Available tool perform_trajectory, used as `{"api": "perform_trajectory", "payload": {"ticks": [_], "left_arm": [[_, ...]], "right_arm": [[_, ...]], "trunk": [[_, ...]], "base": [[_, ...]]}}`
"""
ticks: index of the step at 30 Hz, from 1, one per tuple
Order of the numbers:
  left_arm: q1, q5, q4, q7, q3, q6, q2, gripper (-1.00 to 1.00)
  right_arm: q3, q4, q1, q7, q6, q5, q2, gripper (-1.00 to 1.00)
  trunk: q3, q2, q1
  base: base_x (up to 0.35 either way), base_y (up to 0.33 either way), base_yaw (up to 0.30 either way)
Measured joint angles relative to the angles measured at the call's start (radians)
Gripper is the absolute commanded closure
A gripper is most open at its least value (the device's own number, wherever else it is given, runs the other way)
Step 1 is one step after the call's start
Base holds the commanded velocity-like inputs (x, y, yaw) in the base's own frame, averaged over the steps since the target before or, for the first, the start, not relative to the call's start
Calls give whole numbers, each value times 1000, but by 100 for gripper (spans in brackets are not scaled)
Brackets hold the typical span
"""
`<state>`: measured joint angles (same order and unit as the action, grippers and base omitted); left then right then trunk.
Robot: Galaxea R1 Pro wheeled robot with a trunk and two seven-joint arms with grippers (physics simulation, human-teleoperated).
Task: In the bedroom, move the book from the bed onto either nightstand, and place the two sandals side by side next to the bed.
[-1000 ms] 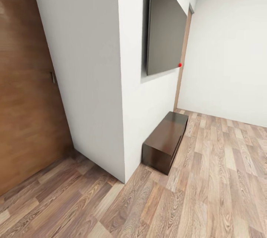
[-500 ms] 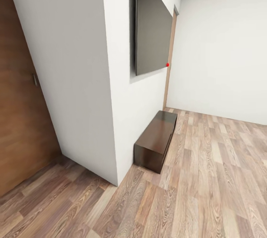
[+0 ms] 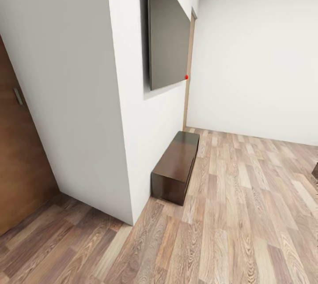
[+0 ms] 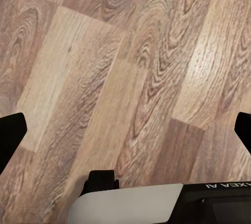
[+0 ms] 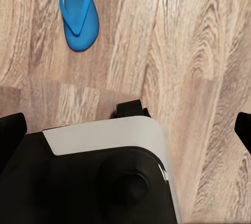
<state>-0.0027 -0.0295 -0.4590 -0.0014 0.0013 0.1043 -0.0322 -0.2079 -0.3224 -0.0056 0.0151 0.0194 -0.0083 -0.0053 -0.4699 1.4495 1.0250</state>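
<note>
Open floor [image 3: 247, 213] beside wall-hugging cabinet [image 3: 174, 167]

We see one bright blue sandal [image 5: 78, 14] lying flat, strap side up, on the brown wood-plank floor [image 5: 198, 51] of the bedroom, whose white walls [image 3: 256, 54] meet those planks in the head view.

You can read just one mirrored, cut-off fragment, "XEA AI", on the black robot housing [image 4: 219, 203] at five o'clock.
</note>
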Motion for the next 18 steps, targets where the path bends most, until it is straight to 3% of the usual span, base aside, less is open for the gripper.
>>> {"api": "perform_trajectory", "payload": {"ticks": [7, 18], "left_arm": [[0, 0, 0, 0, 0, 0, 0, -100], [0, 0, 0, 0, 0, 0, 0, -100]], "right_arm": [[-1, 0, 0, 0, 0, 0, -1, -100], [0, 4, 0, 0, 0, 0, -3, -100]], "trunk": [[0, 0, 0], [0, 0, 0]], "base": [[12, 124, -173], [1, 8, -21]]}}
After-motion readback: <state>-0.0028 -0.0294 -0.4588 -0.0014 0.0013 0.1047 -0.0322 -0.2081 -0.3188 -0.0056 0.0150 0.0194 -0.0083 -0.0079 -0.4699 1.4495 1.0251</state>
